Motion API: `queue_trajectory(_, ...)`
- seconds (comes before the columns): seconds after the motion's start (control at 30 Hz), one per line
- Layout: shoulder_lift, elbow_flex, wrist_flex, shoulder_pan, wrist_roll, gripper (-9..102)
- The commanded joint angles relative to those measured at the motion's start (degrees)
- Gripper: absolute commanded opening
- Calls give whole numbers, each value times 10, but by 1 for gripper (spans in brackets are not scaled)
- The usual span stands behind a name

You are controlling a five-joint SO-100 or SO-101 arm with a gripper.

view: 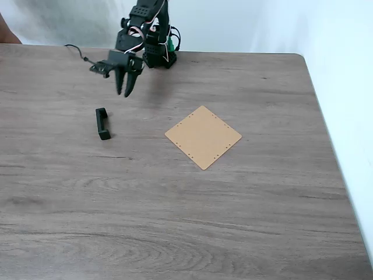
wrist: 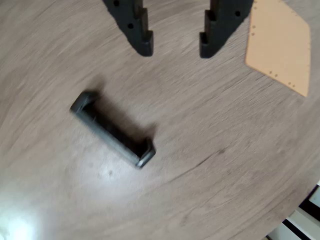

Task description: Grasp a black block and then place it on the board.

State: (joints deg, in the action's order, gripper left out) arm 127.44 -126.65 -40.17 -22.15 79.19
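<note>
In the fixed view, your arm (view: 145, 41) stands at the far edge of the table (view: 175, 221), left of centre, and reaches toward the near left. Your gripper (view: 123, 92) hangs above the tabletop with its tips pointing down; the jaws stand a little apart and hold nothing. The block (view: 102, 123) lies flat on the table just nearer than the gripper and slightly to its left, its long side running roughly far to near, with a raised nub at each end. It is apart from the fingertips, not touching them. The board (view: 203, 136) lies flat well to the right of the block, turned so that its corners point far, near, left and right, with small holes along its edges. A thin cable (view: 76, 51) trails over the table on the far left.

In the wrist view, you see the gripper (wrist: 173, 49) entering from the top edge, both fingers clearly parted with bare table between them. The block (wrist: 113, 129) lies below them and to the left, set on a diagonal, clear of both tips. The board (wrist: 278, 45) shows at the upper right, beside the right finger. The picture is somewhat blurred.
</note>
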Motion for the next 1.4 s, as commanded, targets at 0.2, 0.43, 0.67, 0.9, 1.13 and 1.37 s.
queue_trajectory(0.2,-103,112,-28,-50,197,20)
queue_trajectory(0.43,-171,165,-53,-69,308,25)
queue_trajectory(0.67,-221,201,-51,-94,403,26)
queue_trajectory(0.9,-269,241,-59,-111,439,27)
queue_trajectory(1.13,-309,274,-64,-130,474,27)
queue_trajectory(1.37,-351,315,-81,-149,498,27)
